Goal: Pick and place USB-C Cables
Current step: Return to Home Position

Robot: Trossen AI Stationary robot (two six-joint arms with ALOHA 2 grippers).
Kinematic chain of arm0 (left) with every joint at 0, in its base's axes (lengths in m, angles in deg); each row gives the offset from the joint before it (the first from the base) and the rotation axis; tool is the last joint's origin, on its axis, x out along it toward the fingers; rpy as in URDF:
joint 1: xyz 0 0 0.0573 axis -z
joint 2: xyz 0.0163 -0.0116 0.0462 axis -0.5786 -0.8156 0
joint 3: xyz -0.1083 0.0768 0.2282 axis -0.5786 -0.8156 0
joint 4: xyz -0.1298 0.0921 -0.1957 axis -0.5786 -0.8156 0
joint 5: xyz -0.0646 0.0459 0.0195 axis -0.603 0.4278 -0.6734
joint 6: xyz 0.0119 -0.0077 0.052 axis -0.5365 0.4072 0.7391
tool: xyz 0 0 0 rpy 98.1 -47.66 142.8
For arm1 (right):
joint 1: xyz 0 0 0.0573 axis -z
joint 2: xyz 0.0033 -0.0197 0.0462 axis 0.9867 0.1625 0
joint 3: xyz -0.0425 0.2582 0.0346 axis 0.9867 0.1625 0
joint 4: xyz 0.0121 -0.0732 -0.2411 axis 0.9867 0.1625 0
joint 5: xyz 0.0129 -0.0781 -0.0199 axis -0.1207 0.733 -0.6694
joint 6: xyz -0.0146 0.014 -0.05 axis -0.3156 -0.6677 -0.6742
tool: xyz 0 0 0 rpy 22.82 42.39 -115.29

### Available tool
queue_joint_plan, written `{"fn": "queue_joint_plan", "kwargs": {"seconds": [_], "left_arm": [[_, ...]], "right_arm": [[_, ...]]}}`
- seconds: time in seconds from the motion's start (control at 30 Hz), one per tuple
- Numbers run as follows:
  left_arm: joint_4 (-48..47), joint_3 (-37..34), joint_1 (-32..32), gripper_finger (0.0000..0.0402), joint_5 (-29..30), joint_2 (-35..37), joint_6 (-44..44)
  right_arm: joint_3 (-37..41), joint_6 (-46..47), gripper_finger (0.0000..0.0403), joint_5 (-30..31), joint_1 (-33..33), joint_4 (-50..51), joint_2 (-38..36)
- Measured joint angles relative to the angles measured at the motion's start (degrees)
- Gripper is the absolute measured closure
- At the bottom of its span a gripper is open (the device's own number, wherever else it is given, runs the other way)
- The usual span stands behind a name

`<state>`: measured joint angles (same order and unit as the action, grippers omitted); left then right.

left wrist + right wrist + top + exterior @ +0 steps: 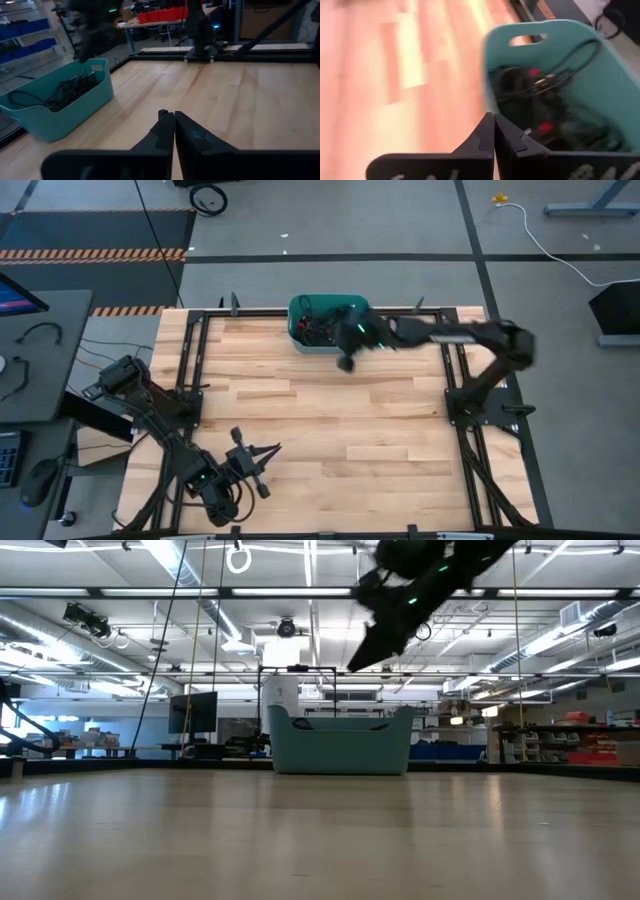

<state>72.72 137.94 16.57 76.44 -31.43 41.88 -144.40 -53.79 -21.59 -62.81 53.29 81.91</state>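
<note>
USB-C Cables (542, 97) lie on the wooden table (330, 435) inside the teal bin (296, 330) at its far edge. They form a tangled black heap with red ties, loops pointing every way, no single long axis. The right gripper (493, 116), fingers pressed together and empty, hangs above the bin. The left gripper (174, 114), likewise closed and empty, sits at the near left corner.
</note>
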Motion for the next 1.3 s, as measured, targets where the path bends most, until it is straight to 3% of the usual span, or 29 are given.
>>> {"fn": "queue_joint_plan", "kwargs": {"seconds": [0.17,0.33,0.43,0.57,0.77,0.9,1.0,1.1,1.3], "left_arm": [[-0.26,0.0,1.11,0.0389,0.01,0.0,0.02],[-1.76,0.0,-0.51,0.0392,-0.84,0.0,-0.29],[-5.09,0.02,-4.48,0.0388,-5.04,0.13,-0.44],[-6.77,0.04,-13.12,0.0396,-12.28,0.66,0.49],[2.58,0.02,-27.43,0.0398,-25.45,1.01,15.31],[17.97,0.02,-36.2,0.0398,-42.68,1.01,27.58],[27.02,0.02,-41.68,0.0399,-51.59,1.01,32.77],[30.55,0.02,-46.14,0.04,-57.44,1.01,34.86],[28.08,-0.01,-53.65,0.04,-69.98,2.74,32.85]], "right_arm": [[18.28,8.53,0.04,3.78,-13.83,-7.86,-17.23],[30.33,19.16,0.04,7.91,-28.49,-8.1,-34.63],[35.75,23.97,0.04,8.4,-35.25,-7.55,-44.7],[43.22,25.49,0.04,10.1,-39.42,-10.88,-56.38],[53.95,22.22,0.0401,7.22,-37.58,-21.22,-67.25],[59.52,20.03,0.0401,4.95,-33.99,-27.51,-70.83],[61.71,17.92,0.0402,2.25,-30.67,-29.51,-72.46],[62.23,15.64,0.0402,-1.24,-26.89,-29.32,-74.02],[62.23,13.33,0.0402,-8.13,-18.73,-28.09,-78.32]]}}
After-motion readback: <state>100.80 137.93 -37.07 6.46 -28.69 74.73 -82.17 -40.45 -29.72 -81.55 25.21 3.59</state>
